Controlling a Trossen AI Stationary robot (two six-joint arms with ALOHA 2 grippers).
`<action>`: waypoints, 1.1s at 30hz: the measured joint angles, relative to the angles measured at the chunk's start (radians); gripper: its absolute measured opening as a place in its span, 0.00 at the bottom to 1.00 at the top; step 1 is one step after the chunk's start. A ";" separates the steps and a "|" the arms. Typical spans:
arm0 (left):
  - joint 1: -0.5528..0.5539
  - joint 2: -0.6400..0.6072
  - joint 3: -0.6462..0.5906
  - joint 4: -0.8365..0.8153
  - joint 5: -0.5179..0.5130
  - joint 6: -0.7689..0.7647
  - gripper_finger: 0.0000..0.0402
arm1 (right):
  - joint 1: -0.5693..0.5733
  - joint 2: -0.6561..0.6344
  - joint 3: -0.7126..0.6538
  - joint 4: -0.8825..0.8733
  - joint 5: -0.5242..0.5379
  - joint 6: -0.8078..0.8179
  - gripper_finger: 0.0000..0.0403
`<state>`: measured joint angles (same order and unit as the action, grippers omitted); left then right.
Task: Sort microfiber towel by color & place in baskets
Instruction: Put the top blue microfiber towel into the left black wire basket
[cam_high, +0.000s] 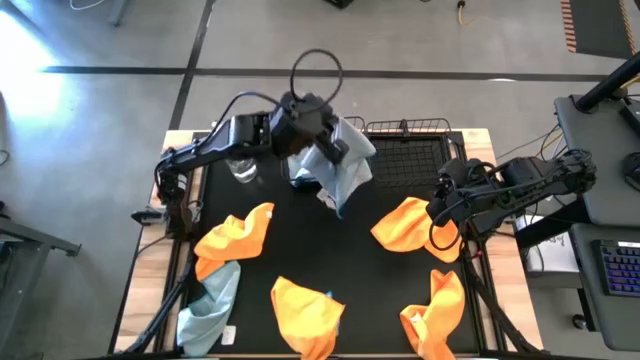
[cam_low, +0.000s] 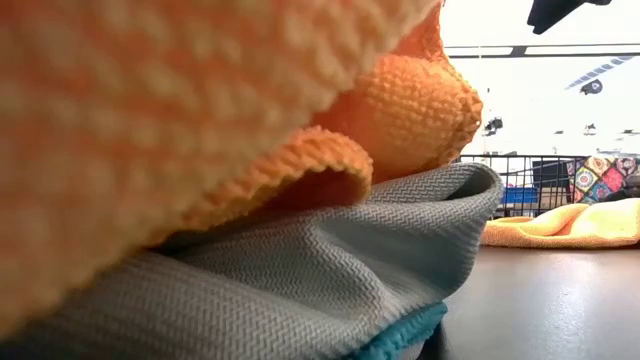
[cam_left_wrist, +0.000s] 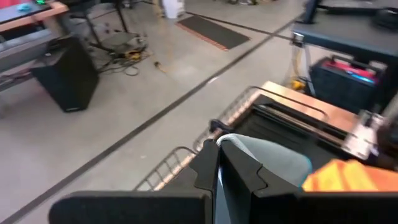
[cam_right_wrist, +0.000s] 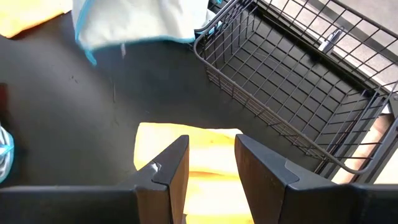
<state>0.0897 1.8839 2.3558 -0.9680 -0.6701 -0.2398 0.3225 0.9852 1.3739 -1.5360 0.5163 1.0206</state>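
Pale towel (cam_high: 345, 165) hangs pinched in left gripper (cam_high: 322, 150) just beside empty right basket (cam_high: 415, 160), prob. over the other one. Right gripper (cam_high: 440, 213), fingers apart, over orange towel (cam_high: 405, 222) near it. Approx. five still loose; sorting barely begun.

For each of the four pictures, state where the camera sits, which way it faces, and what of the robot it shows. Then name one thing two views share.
High: overhead, facing down; both arms, left gripper holding blue-grey towel.
Low: table level, facing across; cloths fill it.
Left wrist: faces floor past shut fingers.
Right wrist: faces orange towel between open fingers.
Shared: empty basket.
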 joint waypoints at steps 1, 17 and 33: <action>0.016 0.000 0.000 0.001 0.000 0.000 0.00 | 0.000 0.000 0.000 0.000 0.000 0.000 0.31; 0.156 0.000 0.000 0.198 0.000 0.134 0.00 | 0.000 0.000 0.000 0.000 0.000 -0.002 0.31; 0.190 -0.003 0.000 0.234 0.000 0.187 0.00 | 0.000 0.000 0.000 0.000 0.000 -0.002 0.30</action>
<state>0.2798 1.8809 2.3555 -0.7335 -0.6701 -0.0525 0.3223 0.9848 1.3739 -1.5364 0.5167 1.0187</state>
